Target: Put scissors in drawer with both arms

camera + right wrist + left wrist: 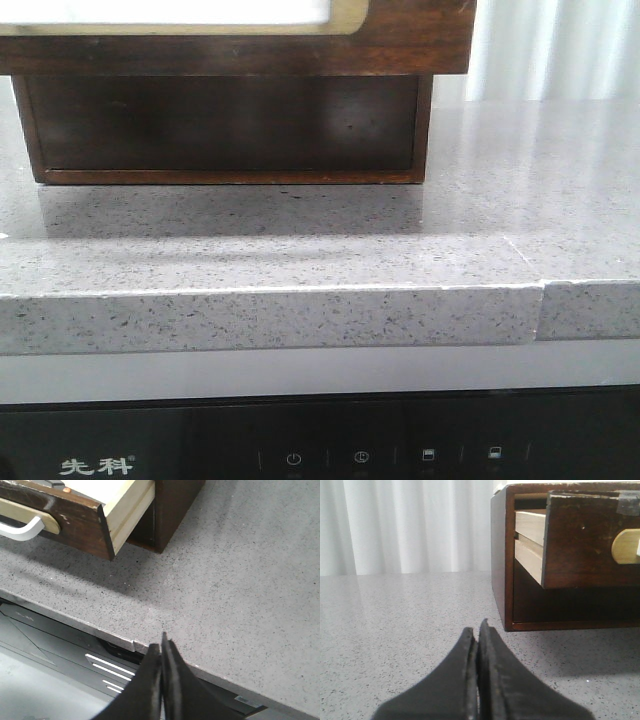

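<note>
The dark brown drawer (582, 545) stands pulled out of its wooden cabinet (502, 555), pale side boards showing. In the right wrist view the drawer (70, 517) shows its front corner and a white handle (20, 530). A small grey and orange bit (65, 488) peeks over the drawer's top edge; I cannot tell whether it is the scissors. My left gripper (477, 629) is shut and empty, low over the counter, left of the cabinet. My right gripper (163, 642) is shut and empty above the counter's front edge. Neither arm appears in the front view.
The speckled grey stone counter (330, 240) carries the cabinet (225, 130), with the drawer's underside (230, 50) overhanging it. A seam (540, 290) cuts the counter's front edge. Below sits a black appliance panel (330, 450). White curtains (405, 525) hang behind.
</note>
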You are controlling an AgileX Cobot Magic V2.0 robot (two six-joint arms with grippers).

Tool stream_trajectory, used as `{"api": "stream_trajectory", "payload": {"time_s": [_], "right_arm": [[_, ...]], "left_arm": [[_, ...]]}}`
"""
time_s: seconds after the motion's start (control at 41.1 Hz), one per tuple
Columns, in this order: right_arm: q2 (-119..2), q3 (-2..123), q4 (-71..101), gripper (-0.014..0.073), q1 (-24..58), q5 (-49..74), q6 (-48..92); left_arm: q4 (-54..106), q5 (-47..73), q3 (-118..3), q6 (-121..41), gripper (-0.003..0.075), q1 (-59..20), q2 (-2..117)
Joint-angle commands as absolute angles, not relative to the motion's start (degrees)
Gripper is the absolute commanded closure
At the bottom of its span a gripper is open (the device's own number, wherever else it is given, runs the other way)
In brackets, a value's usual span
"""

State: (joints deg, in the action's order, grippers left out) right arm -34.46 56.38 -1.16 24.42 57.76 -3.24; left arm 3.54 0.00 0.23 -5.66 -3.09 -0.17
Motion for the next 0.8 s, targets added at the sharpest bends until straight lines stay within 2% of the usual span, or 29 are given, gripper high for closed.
{"api": "stream_trajectory", "payload": {"time_s": [0.0, 0.243, 0.341, 0.584, 0.779], "right_arm": [[-34.6, 57.7, -1.9, 0.0661, 24.2, 53.7, -3.2], [-34.0, 57.1, -2.0, 0.0661, 24.1, 53.3, -3.2], [-31.0, 54.6, -2.7, 0.0661, 21.0, 51.0, -3.1], [-16.7, 34.5, -5.5, 0.0661, 6.9, 29.8, -3.1], [-5.8, 18.1, -5.5, 0.0661, 2.1, 16.5, -3.1]], "left_arm": [[4.0, -4.7, 1.6, -5.5, 0.0741, -3.0, -1.3], [4.0, -4.7, 1.6, -5.5, 0.0741, -3.0, -1.3], [4.0, -4.7, 1.6, -5.5, 0.0741, -3.0, -1.3], [4.0, -4.7, 1.6, -5.5, 0.0741, -3.0, -1.3], [4.0, -4.7, 1.6, -5.5, 0.0741, -3.0, -1.3]]}}
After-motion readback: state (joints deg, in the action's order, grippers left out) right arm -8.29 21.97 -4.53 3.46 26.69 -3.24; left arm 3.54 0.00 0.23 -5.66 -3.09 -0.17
